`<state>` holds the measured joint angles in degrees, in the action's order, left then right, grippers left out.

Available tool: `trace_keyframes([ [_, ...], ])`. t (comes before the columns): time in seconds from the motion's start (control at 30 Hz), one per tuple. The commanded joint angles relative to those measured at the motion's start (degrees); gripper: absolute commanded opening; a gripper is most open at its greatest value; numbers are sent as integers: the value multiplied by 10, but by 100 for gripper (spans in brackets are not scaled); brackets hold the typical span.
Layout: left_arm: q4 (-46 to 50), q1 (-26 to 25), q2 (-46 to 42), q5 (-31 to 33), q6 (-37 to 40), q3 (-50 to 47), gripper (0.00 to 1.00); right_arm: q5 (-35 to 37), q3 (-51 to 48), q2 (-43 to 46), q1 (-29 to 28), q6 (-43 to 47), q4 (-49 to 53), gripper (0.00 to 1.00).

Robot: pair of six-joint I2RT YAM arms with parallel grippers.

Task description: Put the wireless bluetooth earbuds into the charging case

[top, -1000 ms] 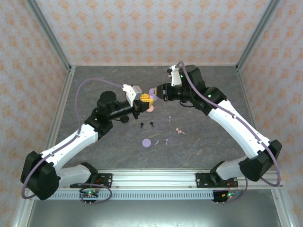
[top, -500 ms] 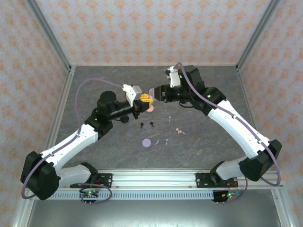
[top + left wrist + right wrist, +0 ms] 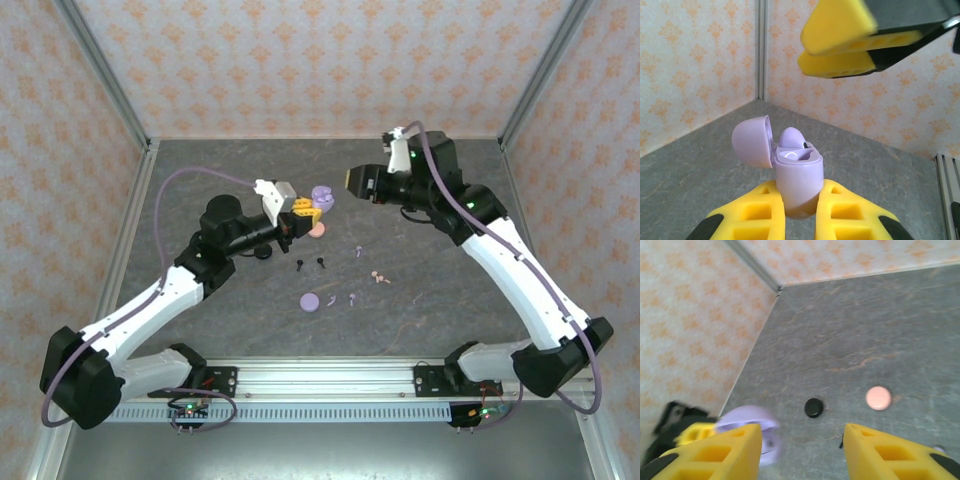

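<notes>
One lilac earbud (image 3: 790, 137) sat in a well of the lilac charging case (image 3: 797, 172), its rounded top poking above the rim. The well nearer the camera showed a glossy hollow. The lid (image 3: 752, 141) stood swung back on its hinge. The left pincer (image 3: 310, 207) pinched the case's body between its yellow fingers (image 3: 757, 212) and held it up off the counter (image 3: 200, 190), toward the back middle.

Just below it in the top view lay a pink round case (image 3: 316, 230), and a black round case (image 3: 262, 251) lay close by the left arm's wrist. Two black earbuds (image 3: 301, 265) lay side by side nearer the front. A closed lilac round case (image 3: 310, 301) lay nearer still, with a loose lilac bud (image 3: 329, 299) just beside it. The pink earbuds (image 3: 380, 277) lay together to the right.

The right pincer (image 3: 802, 450) hung to the right of the held case, apart from it, its fingers spread with nothing between them.
</notes>
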<state>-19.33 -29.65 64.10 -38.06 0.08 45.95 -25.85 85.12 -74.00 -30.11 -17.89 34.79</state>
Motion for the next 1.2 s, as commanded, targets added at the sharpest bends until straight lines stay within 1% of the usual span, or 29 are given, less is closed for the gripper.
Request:
trace_keyframes([
  [0.0, 10, -7, -30, 18, 17, -12, 0, 38, -36, -10, 24, -48, 38, 45],
  [0.1, 20, -7, -47, 23, 21, -20, 0, 59, -49, -46, 29, -52, 69, 43],
  [0.23, 38, -7, -65, 26, 28, -21, 0, 77, -53, -119, 28, -43, 110, 42],
  [0.43, 56, -6, -83, 29, 36, -21, 0, 92, -73, -221, 13, -41, 97, 41],
  [0.7, 61, -6, -91, 26, 37, -25, 0, 139, -34, -337, -7, -15, 108, 40],
  [0.8, 62, -7, -92, 27, 39, -24, 0, 139, -27, -363, -8, -11, 109, 40],
  [1.17, 61, -7, -83, 23, 40, -19, 0, 155, -7, -407, -8, 6, 108, 37],
])
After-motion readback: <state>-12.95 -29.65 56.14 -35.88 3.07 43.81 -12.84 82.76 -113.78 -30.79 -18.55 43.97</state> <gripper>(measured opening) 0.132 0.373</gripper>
